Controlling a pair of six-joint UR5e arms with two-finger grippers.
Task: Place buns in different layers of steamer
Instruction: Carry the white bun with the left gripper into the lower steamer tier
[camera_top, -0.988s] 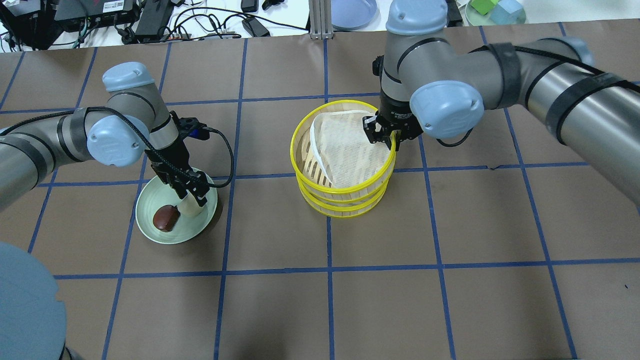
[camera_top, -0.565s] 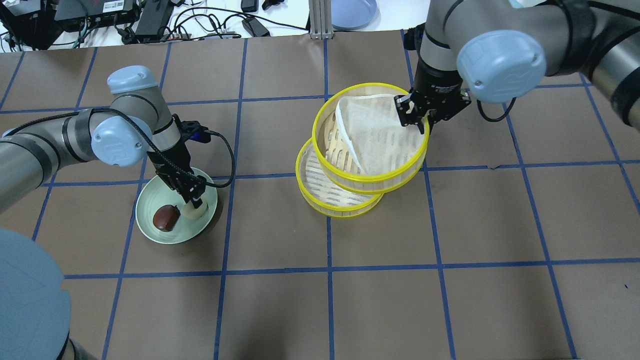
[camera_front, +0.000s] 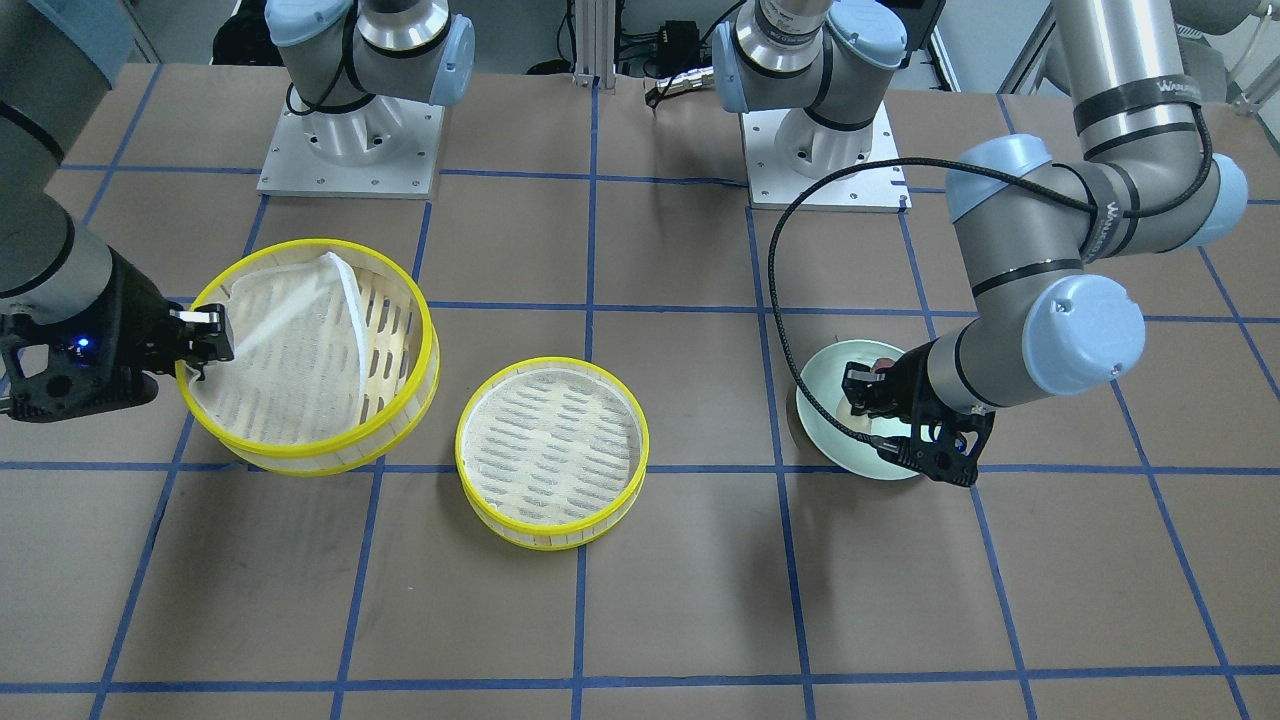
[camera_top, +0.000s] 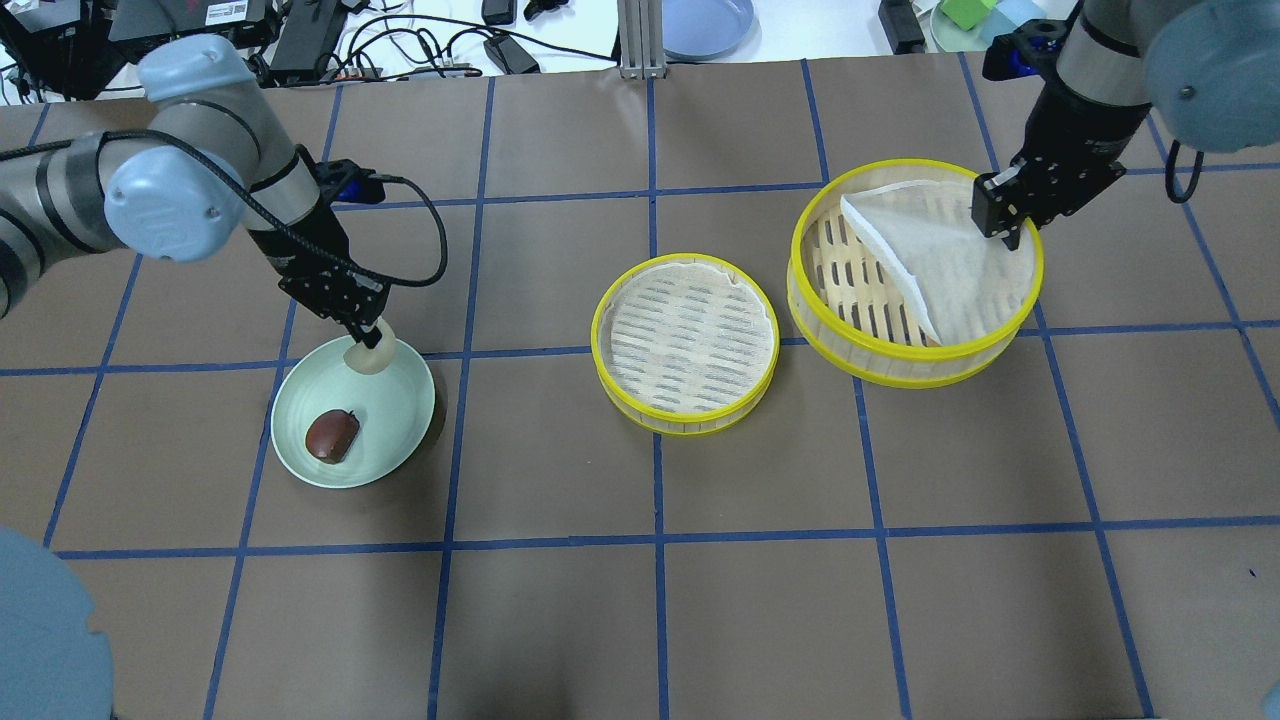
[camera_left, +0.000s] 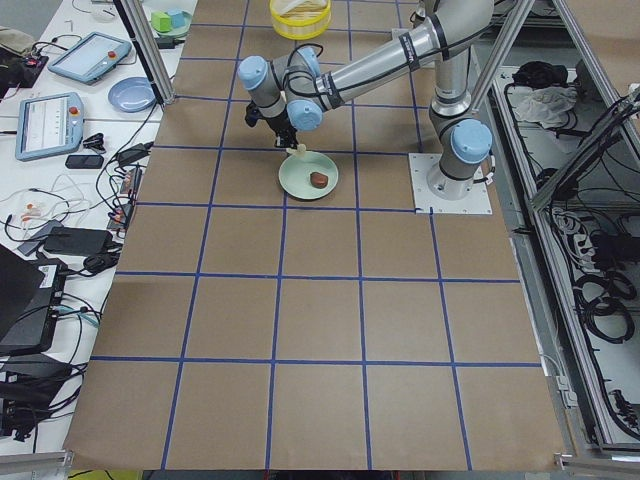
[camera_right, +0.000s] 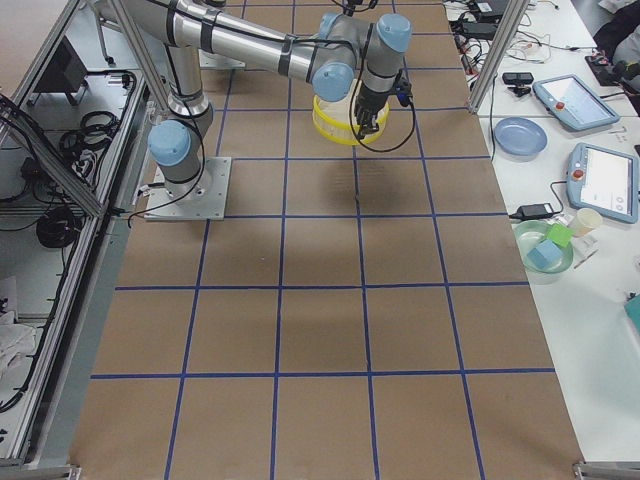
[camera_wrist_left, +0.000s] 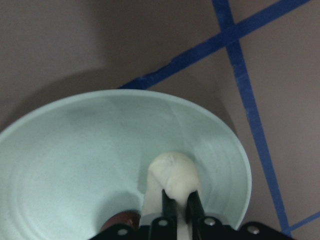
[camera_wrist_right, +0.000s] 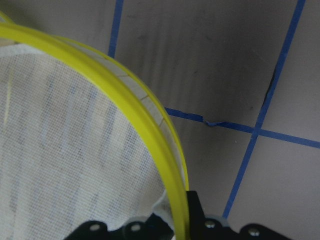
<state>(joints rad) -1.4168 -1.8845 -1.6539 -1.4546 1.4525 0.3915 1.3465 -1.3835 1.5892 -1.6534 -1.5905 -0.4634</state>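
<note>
My left gripper (camera_top: 366, 338) is shut on the cream-white bun (camera_top: 368, 354) and holds it above the far rim of the pale green plate (camera_top: 390, 420); the wrist view shows the bun (camera_wrist_left: 172, 175) pinched between the fingers. The reddish-brown bun (camera_top: 332, 436) lies on the plate. My right gripper (camera_top: 1003, 228) is shut on the yellow rim of one steamer layer (camera_top: 860, 280), whose mesh liner is folded to one side. The other layer (camera_top: 685, 335) sits on the table to its left with a flat liner. The held layer is clear of the table.
The table is brown with blue tape grid lines. The two arm bases (camera_front: 350, 150) stand at the robot's edge. Cables, a blue plate (camera_top: 705, 25) and other gear lie beyond the far edge.
My right gripper has lifted the top layer off the stack and carried it right, beside the lower one. My left gripper has raised the white bun off the plate.
</note>
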